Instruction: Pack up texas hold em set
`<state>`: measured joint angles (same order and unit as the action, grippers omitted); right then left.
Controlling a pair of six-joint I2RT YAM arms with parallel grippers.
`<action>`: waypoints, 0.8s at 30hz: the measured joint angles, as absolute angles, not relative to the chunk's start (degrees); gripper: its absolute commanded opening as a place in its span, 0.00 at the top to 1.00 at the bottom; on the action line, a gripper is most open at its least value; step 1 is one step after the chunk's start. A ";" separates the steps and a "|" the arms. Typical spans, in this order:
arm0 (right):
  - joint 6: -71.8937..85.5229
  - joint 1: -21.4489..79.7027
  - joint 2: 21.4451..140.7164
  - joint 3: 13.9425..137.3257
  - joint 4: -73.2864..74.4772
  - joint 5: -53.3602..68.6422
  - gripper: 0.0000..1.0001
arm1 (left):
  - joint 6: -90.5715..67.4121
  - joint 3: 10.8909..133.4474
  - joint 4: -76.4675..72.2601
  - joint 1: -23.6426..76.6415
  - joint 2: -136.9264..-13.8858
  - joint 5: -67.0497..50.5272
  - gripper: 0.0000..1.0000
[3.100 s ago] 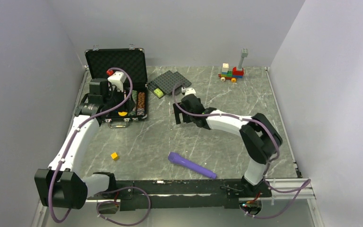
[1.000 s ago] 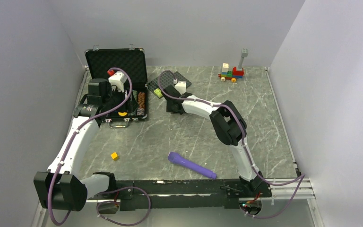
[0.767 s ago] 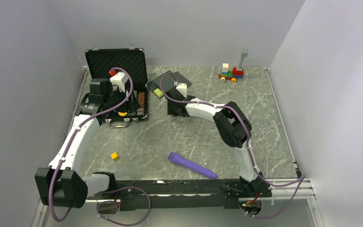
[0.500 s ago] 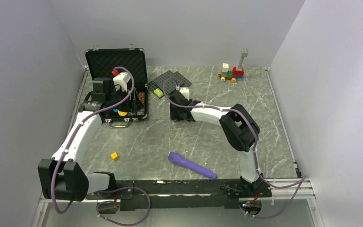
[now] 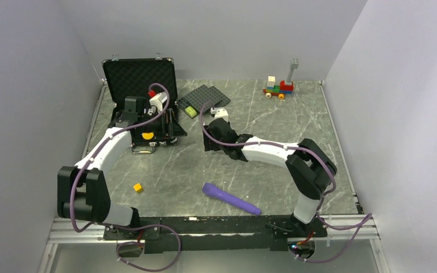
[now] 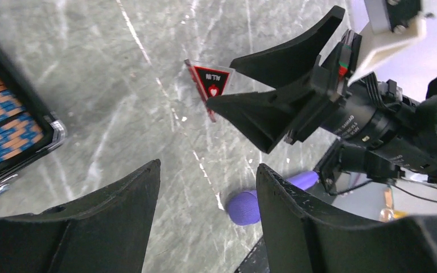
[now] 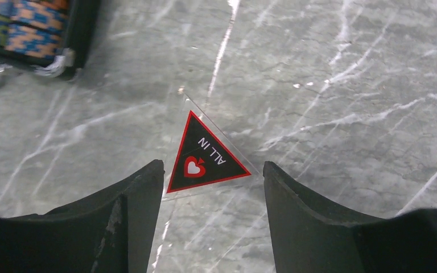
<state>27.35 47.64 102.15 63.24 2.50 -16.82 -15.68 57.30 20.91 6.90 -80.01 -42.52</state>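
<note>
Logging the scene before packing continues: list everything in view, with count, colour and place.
case: one, black, open, far left of the table
chip stacks: several, blue and orange striped, in the case
disc: one, yellow, near part of the case
triangle: one, black with red border, between the right fingers
building plates: apparently two, dark grey, right of the case
small brick: one, green, at the plates' near edge
cube: one, yellow, near left
cylinder: one, purple, near middle
brick train: one, multicoloured, far side
table: one, grey marbled
left fingers: two, black, open, by the case's right edge
right fingers: two, black, open, either side of the triangle
</note>
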 measured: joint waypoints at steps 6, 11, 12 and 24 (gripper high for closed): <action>24.27 50.76 97.84 60.10 -3.73 -16.60 0.60 | -18.09 56.95 17.98 9.06 -83.18 -47.07 0.34; 21.28 53.15 95.07 58.48 -8.10 -17.21 0.60 | -20.80 56.25 15.44 9.41 -85.78 -50.19 0.35; 20.91 53.56 94.67 58.37 -8.73 -17.41 0.60 | -21.17 56.16 15.16 9.41 -86.17 -50.57 0.36; 19.33 54.89 94.67 58.17 -11.00 -18.15 0.37 | -20.56 55.68 17.41 7.33 -84.23 -44.56 0.34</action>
<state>19.33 54.89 94.67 58.17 -11.00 -18.15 -20.56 55.68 17.41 7.33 -84.23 -44.56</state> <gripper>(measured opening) 0.534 0.651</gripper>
